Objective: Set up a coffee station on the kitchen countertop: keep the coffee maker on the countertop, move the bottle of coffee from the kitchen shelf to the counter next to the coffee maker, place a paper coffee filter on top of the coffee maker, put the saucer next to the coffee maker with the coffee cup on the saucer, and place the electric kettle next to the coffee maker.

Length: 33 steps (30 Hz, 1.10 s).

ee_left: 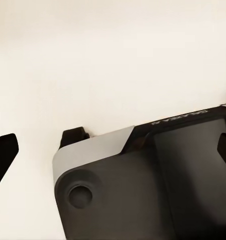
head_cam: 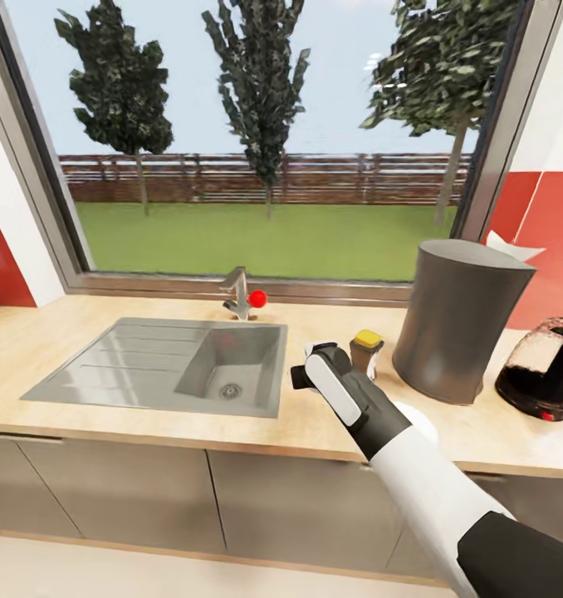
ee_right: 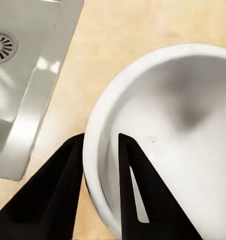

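Your right arm reaches over the long light beige wood-grain kitchen countertop (head_cam: 90,399), and its wrist hides most of the round white dish (head_cam: 420,421) beneath it; only a white sliver shows in the head view. In the right wrist view, the right gripper (ee_right: 100,150) is open astride that dish's rim (ee_right: 95,165), one dark finger (ee_right: 68,175) outside, the other inside; whether it's the saucer or the cup, can't tell. Your left wrist view shows a dark grey and silver part of the robot against a pale surface; two dark finger tips stand wide apart at the frame edges, so the left gripper (ee_left: 113,145) looks released w/ nothing between. Counted on the counter: 1 tall charcoal-grey coffee maker (head_cam: 460,320), seen from its back w/ 1 white paper coffee filter (head_cam: 514,247) poking up behind its top; 1 small dark bottle of coffee w/ yellow cap (head_cam: 366,353) just left of the machine, partly hidden by the gripper; 1 clear domed electric kettle w/ black base (head_cam: 545,370) to the right, cut off by the frame edge. 1 steel sink (head_cam: 161,365) w/ 1 tap (head_cam: 238,295) sits below the window.
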Available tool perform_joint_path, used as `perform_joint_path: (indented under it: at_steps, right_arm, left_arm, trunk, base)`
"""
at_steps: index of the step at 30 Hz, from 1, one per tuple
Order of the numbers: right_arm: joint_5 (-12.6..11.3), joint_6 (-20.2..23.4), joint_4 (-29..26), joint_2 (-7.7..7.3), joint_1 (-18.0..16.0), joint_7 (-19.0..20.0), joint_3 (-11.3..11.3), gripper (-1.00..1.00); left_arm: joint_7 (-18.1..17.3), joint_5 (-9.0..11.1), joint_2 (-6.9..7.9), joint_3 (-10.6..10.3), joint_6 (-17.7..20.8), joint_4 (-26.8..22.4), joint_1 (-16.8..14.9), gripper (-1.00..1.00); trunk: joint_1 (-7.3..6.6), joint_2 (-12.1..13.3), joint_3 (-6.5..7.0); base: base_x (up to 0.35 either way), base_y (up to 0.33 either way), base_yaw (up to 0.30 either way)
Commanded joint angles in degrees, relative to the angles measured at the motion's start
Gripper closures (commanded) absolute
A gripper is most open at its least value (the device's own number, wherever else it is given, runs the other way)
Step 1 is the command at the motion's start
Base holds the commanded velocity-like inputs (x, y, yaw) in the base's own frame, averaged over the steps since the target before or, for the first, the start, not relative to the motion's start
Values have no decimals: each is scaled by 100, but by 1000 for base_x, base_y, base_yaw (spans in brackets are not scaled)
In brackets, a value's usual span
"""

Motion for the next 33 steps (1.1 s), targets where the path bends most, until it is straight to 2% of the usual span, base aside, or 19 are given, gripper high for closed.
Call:
perform_joint_path:
  at_steps: [1,9,23,33]
  right_arm:
    - [-53,8,-5,-2,-6,-54,11,100]
    - [-53,8,-5,-2,-6,-41,19,100]
    - [-54,8,-10,-2,-6,-30,38,100]
    - [-54,8,-9,-2,-6,-25,38,100]
  left_arm:
    - [-15,60,-1,-44,4,3,-5,-100]
    - [-15,60,-2,-44,2,3,-5,-100]
    - [-15,60,-2,-44,2,3,-5,-100]
    - [-15,60,-2,-44,2,3,-5,-100]
  trunk:
    - [-1,-5,-7]
    - [-1,-5,-7]
    - [-1,-5,-7]
    - [-1,-5,-7]
  base:
    - [-126,-202,0]
    - [-157,-175,0]
    - [-20,-33,0]
    - [-42,-210,0]
